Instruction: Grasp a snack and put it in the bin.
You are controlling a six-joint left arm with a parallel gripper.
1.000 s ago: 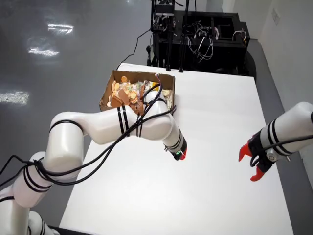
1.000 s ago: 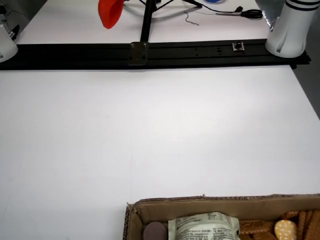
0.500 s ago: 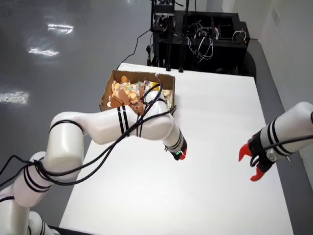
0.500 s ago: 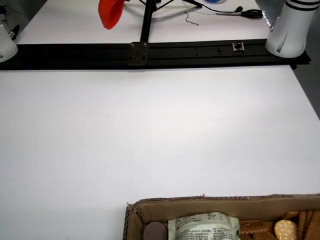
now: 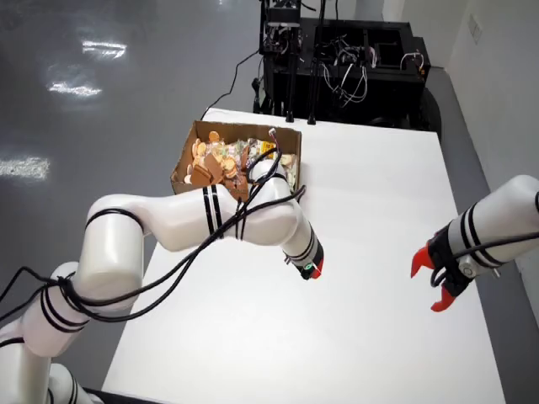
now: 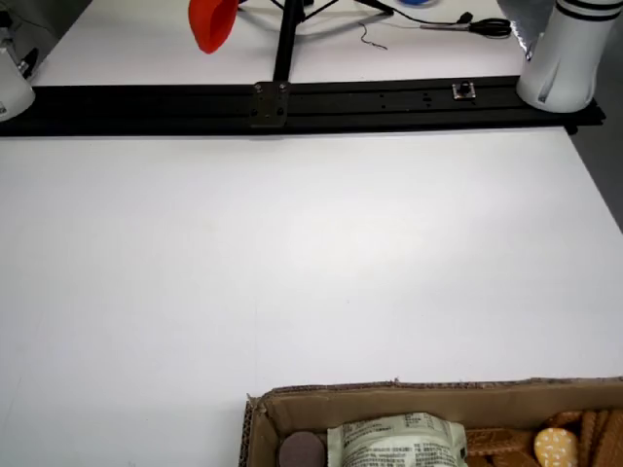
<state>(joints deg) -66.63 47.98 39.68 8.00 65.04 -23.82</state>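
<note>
Arm: gripper at frame centre over bare table | Jaws: hidden behind wrist, cannot tell | Snacks: all in box, upper centre | Advice: find 1 loose snack first, approach from above, avoid box wall.

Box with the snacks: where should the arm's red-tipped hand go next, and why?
Probably lift a little and wait. The gripper hangs over bare table, apart from the cardboard box; every snack in view already lies inside the box, none loose to grab.
</note>
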